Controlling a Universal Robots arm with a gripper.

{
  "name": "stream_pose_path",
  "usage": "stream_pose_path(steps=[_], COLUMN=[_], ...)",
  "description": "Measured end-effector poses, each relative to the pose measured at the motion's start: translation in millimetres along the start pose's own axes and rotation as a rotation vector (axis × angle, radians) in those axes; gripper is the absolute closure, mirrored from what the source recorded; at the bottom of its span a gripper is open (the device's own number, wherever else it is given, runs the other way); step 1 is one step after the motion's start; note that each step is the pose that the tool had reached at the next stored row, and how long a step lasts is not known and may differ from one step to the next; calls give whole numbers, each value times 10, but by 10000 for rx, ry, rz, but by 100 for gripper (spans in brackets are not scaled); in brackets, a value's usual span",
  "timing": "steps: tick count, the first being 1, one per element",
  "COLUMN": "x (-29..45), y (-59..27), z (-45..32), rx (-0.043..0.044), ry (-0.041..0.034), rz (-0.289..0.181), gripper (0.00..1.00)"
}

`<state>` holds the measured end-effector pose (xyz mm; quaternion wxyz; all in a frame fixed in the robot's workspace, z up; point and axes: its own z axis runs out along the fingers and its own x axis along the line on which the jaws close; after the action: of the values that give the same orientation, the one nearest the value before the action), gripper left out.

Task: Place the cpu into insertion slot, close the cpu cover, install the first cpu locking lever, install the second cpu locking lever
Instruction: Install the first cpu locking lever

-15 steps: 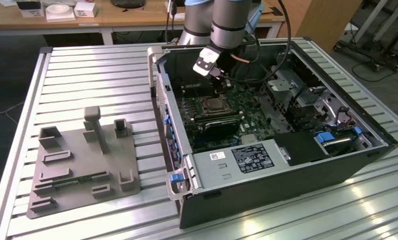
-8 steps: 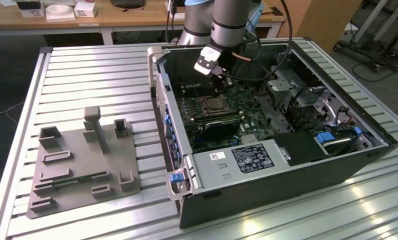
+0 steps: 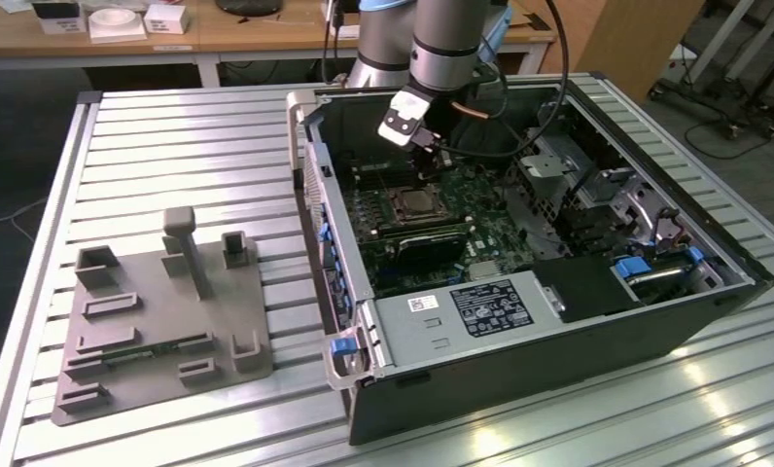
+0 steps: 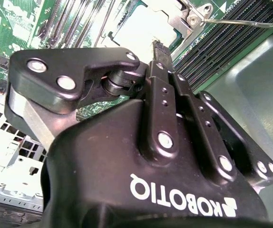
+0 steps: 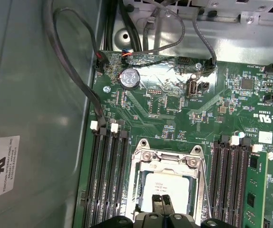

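First wrist view shows me the gripper (image 5: 162,199), claw pressed together, hanging just above the cpu (image 5: 172,183); the cpu cover (image 5: 167,159) lies flat, framing that chip on the motherboard (image 5: 174,114).

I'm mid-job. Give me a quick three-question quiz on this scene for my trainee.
1. True or false: the chip is already seated in the socket.
2. The hand is: A) wide open; B) shut, tips at the chip; C) gripping a cable.
3. In the exterior view, on which side of the computer case is the grey fixture plate?
Key: 1 true; 2 B; 3 the exterior view's left.
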<state>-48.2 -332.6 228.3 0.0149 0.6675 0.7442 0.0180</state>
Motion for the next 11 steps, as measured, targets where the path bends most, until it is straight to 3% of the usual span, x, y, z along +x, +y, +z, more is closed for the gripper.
stream_pose_path(steps=[7,11], x=[0,0], y=[0,0], z=[0,0], rx=[1,1], ry=[1,22], rz=[-19,-485], gripper=[90,90])
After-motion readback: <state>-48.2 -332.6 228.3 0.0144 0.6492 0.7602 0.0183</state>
